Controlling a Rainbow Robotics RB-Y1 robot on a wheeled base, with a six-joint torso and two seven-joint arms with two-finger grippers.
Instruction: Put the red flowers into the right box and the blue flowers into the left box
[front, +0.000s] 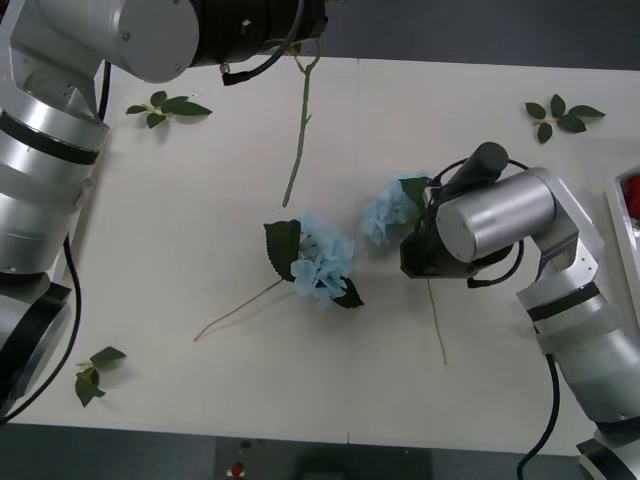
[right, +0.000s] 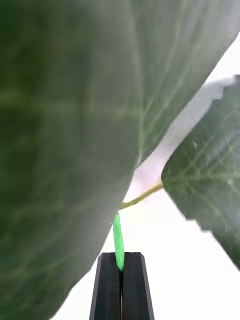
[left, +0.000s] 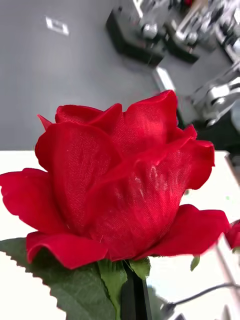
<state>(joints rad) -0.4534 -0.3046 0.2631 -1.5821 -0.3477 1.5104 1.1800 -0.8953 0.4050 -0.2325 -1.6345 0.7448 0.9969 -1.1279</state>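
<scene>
Fabric blue flower (front: 392, 212), centre frame: light, floppy; right gripper (right: 120, 272) pinches its thin stem. Left gripper (left: 134, 300) pinches rose (left: 117, 180).

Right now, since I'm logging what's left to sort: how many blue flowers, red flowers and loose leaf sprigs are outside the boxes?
blue flowers: 2, one with its stem pinched in the right claw
red flowers: 1, held up by the left claw
loose leaf sprigs: 3
Total: 6
</scene>
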